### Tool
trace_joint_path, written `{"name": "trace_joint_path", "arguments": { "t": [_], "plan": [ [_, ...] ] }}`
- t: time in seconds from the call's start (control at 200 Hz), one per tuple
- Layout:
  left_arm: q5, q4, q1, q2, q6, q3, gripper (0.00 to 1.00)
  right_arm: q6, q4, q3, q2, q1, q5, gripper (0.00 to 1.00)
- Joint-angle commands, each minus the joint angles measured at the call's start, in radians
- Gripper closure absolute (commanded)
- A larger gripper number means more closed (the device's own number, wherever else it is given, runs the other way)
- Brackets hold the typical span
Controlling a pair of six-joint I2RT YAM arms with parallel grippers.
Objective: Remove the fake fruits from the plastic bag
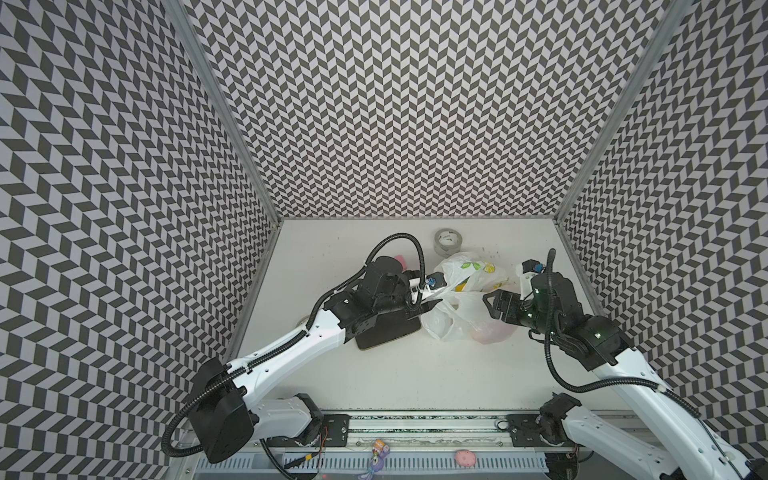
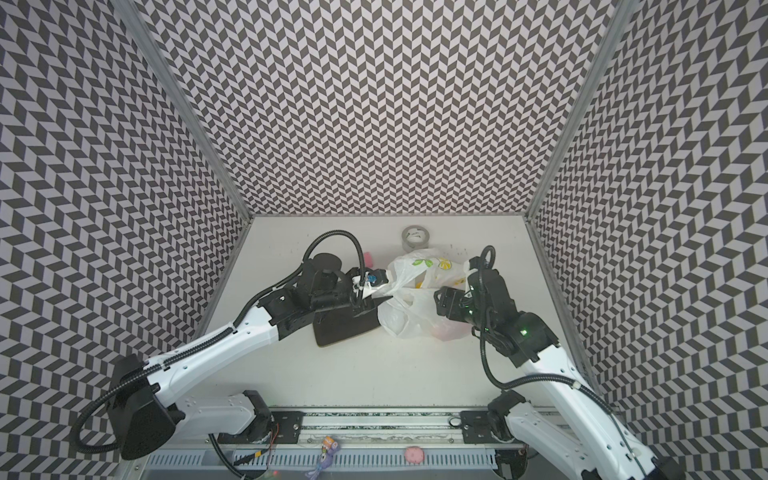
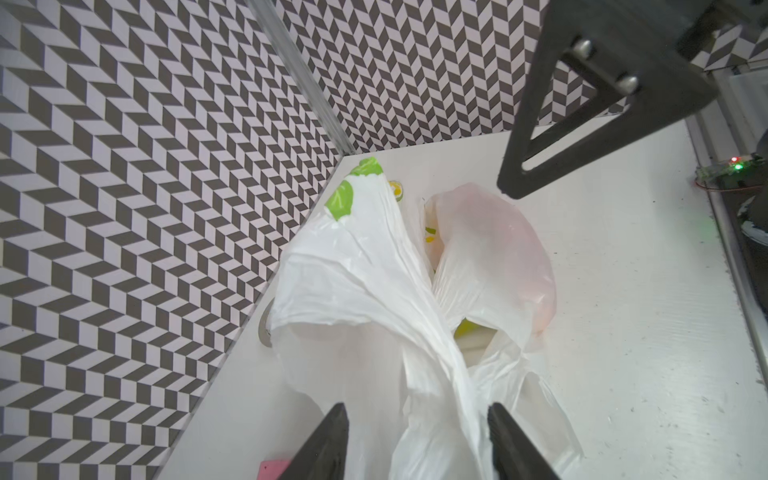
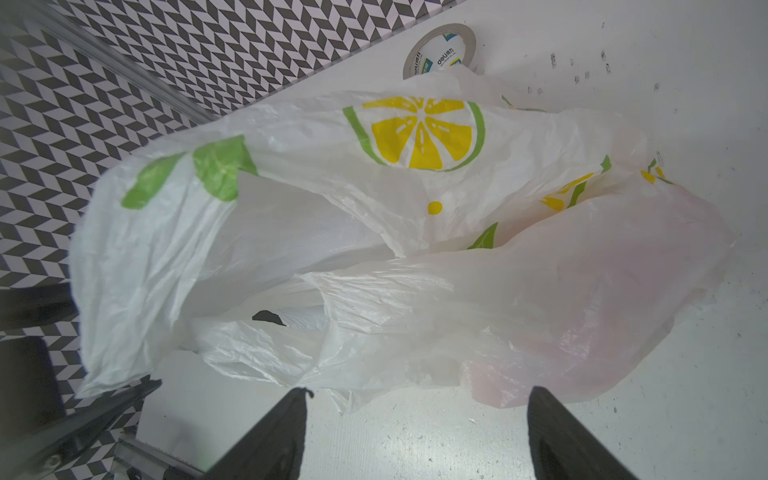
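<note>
Tools first: left tool (image 3: 415, 409) straddles the twisted neck of the plastic bag (image 3: 353, 291), pinching or not I cannot tell, right tool (image 4: 420, 390) gapes wide just short of it, fake fruits (image 4: 602, 324) a peachy blur inside, bag slumped on the desk (image 1: 374, 374).

Soft, even overhead light leaves the white counter (image 1: 415, 374) bright, shadows faint. Both top views bow at the edges. In the right wrist view the left gripper (image 4: 419, 390) looms blurred and the plastic bag (image 4: 374, 257) gleams.
</note>
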Motion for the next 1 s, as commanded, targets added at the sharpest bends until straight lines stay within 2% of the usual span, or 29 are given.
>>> {"name": "trace_joint_path", "arguments": {
  "t": [0.0, 0.145, 0.24, 0.32, 0.451, 0.541, 0.591, 0.676, 0.891, 0.991],
  "plan": [
    [-0.072, -0.006, -0.006, 0.031, 0.033, 0.048, 0.64, -0.012, 0.011, 0.031, 0.028, 0.003, 0.030, 0.19],
    [-0.099, 0.022, -0.007, 0.027, 0.026, 0.048, 0.85, -0.076, 0.017, 0.081, 0.062, 0.005, -0.002, 0.19],
    [-0.093, 0.093, 0.001, 0.000, -0.027, 0.027, 1.00, -0.166, 0.053, 0.111, 0.089, 0.065, -0.021, 0.23],
    [-0.045, 0.144, 0.042, -0.010, -0.116, 0.016, 1.00, -0.252, 0.096, 0.116, 0.097, 0.179, 0.031, 0.23],
    [0.161, 0.267, 0.153, -0.009, -0.312, -0.033, 1.00, -0.461, 0.219, 0.055, 0.082, 0.374, 0.147, 0.23],
    [0.214, 0.317, 0.159, -0.002, -0.358, -0.054, 1.00, -0.628, 0.344, -0.002, 0.080, 0.472, 0.213, 0.22],
    [0.229, 0.321, 0.162, 0.006, -0.372, -0.052, 1.00, -0.668, 0.399, -0.022, 0.092, 0.500, 0.242, 0.20],
    [0.238, 0.326, 0.161, 0.016, -0.383, -0.051, 1.00, -0.674, 0.451, -0.032, 0.135, 0.511, 0.251, 0.20],
    [0.242, 0.334, 0.161, 0.010, -0.395, -0.062, 1.00, -0.630, 0.502, -0.067, 0.219, 0.530, 0.409, 0.20],
    [0.237, 0.343, 0.164, 0.005, -0.399, -0.070, 1.00, -0.605, 0.529, -0.080, 0.241, 0.531, 0.428, 0.21]
  ]
}}
